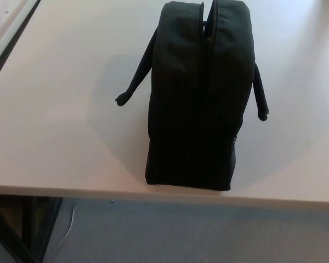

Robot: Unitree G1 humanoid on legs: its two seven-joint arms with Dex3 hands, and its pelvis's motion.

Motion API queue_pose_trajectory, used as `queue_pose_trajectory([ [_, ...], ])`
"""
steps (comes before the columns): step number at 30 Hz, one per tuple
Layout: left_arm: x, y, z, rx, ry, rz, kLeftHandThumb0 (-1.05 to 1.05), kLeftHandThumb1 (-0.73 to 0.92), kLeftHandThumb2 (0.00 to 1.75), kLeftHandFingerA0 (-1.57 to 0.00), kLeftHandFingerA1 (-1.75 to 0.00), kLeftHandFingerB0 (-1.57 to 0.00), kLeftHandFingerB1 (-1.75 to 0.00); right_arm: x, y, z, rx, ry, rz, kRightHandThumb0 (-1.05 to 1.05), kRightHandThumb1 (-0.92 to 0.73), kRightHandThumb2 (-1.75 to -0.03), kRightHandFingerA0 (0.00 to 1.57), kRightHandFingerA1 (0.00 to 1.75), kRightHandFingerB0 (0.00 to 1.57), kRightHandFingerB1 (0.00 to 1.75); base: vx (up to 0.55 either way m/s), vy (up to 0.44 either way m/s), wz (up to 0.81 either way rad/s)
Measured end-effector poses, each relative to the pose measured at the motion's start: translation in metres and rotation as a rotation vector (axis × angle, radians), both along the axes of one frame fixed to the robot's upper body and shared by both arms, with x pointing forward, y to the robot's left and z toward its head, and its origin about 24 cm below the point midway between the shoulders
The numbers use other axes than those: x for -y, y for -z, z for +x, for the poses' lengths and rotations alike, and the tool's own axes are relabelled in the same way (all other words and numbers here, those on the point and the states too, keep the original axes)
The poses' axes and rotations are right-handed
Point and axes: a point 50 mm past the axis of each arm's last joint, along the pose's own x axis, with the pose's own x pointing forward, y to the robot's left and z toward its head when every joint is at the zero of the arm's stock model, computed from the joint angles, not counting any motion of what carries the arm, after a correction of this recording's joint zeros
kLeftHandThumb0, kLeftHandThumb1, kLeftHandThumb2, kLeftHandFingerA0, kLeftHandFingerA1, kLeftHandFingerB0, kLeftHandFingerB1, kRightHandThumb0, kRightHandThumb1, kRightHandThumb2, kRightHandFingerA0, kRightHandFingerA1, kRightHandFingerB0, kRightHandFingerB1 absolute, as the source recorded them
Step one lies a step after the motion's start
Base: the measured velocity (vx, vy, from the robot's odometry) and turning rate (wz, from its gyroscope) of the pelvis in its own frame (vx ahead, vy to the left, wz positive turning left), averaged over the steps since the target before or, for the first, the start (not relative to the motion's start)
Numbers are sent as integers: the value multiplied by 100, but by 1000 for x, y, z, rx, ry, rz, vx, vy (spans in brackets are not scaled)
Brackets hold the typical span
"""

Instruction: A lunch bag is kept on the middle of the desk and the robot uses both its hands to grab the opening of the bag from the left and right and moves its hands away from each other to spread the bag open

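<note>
Looking down through the head camera, I count one desk (pixel 55 137), one bag (pixel 194 98), two straps and no robot hands in the picture. Neither the left nor the right hand shows, so I cannot tell how their fingers are set.

Desk: one pale, flat top filling most of the view. Its near edge runs across the lower part of the picture, and grey floor (pixel 197 235) shows below it. Dark desk legs (pixel 22 224) are visible under the near left corner, with one thin white cable (pixel 70 219) hanging beside them.

Bag: one black lunch bag, standing upright on the desk, roughly centred and a little to the picture's right. Its near end sits just behind the desk's near edge; its far end reaches the top of the picture. One zip line (pixel 203 98) runs along the top, from far end to near end. At the far end the two sides stand slightly apart, leaving a narrow gap; along the rest I see the sides meeting.

Straps: two, both black. The left strap (pixel 136 76) slopes down from the bag's left side, its end near the desk surface. The right strap (pixel 260 93) hangs down the right side. I cannot tell whether either end touches the desk.
</note>
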Motion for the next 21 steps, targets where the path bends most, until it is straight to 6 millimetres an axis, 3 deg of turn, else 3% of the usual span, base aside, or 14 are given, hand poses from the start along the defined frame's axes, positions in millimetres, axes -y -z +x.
queue_pose_trajectory([
  [2, -2, -4, 2, 47, 6, 12, -10, 47, 54, -53, -39, -34, -32, 0, -5, 3, 52, -5, -5, -14, -33, -79, 35, 56, 12, 46, 0, 0, 0],
  [3, -2, -4, 2, 56, 7, 15, -12, 47, 55, -51, -39, -32, -32, 0, -6, 3, 61, -5, -6, -21, -48, -57, 43, 44, 20, 34, 0, 0, 0],
  [5, -2, -7, 4, 96, 12, 21, -18, 47, 57, -53, -40, -32, -33, 1, -9, 5, 103, -7, -11, -20, -47, -56, 39, 43, 21, 34, 0, 0, 0],
  [9, -1, -12, 7, 172, 21, 39, -12, 50, 55, -51, -38, -34, -32, 2, -16, 6, 177, -10, -40, -32, -49, -55, 52, 42, 24, 31, 0, 0, 0],
  [10, -1, -14, 8, 199, 21, 47, -12, 52, 55, -50, -38, -35, -32, 2, -18, 6, 196, -13, -60, -39, -45, -62, 32, 40, 22, 36, 0, 0, 0],
  [12, -1, -17, 10, 237, 20, 59, -13, 52, 56, -50, -37, -37, -33, 3, -21, 5, 221, -18, -87, -38, -46, -60, 30, 38, 24, 35, 0, 0, 0],
  [13, -2, -18, 10, 255, 19, 65, -13, 51, 58, -46, -38, -37, -36, 3, -22, 4, 233, -19, -98, -17, -36, -88, 13, 51, 11, 50, 0, 0, 0],
  [15, -5, -25, 13, 316, 12, 85, -13, 53, 58, -43, -37, -37, -35, 5, -30, 3, 279, -22, -133, -19, -37, -89, 13, 51, 12, 50, 0, 0, 0],
  [16, -7, -29, 14, 347, 8, 95, -15, 54, 59, -43, -36, -37, -35, 8, -35, 3, 307, -19, -149, -40, -50, -63, 27, 38, 26, 36, 0, 0, 0],
  [19, -10, -38, 19, 421, -1, 110, -15, 53, 59, -42, -36, -37, -35, 12, -47, 4, 378, -14, -185, -37, -55, -56, 32, 36, 28, 33, 0, 0, 0],
  [20, -12, -43, 22, 464, -5, 113, -10, 36, 85, -36, -57, -20, -50, 15, -55, 6, 422, -14, -202, -45, -52, -89, 44, 57, 20, 46, 0, 0, 0],
  [21, -13, -46, 24, 492, -5, 115, -10, 36, 85, -36, -57, -20, -50, 16, -61, 7, 449, -16, -212, -45, -52, -89, 44, 57, 20, 46, 0, 0, 0],
])
